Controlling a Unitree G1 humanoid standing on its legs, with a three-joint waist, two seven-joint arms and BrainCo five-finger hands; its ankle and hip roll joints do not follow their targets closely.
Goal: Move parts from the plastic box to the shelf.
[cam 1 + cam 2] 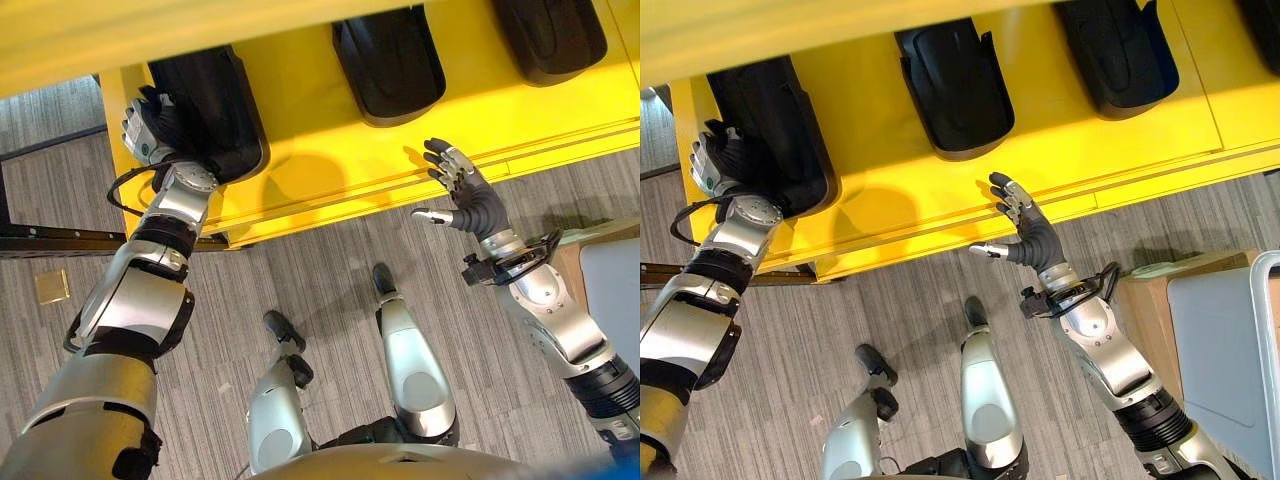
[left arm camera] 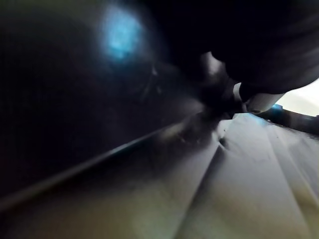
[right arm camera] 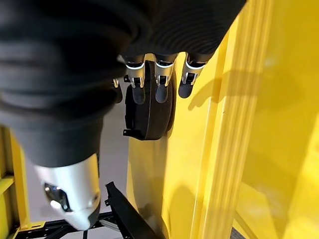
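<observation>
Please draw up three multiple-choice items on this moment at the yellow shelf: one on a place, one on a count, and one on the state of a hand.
1. Where is the left hand?
A. On the floor
B. Against the leftmost black part on the shelf
C. Over the grey box

2. How many black parts lie on the yellow shelf in the left eye view?
A. One
B. Three
C. Five

3. How is the right hand?
A. Open and holding nothing
B. Curled round a black part
C. Pressed flat on the floor

Answers:
1 B: the left hand is up against the leftmost black part on the yellow shelf.
2 B: three black parts show, the middle black part and the right black part among them.
3 A: the right hand has spread fingers, just before the shelf edge.
</observation>
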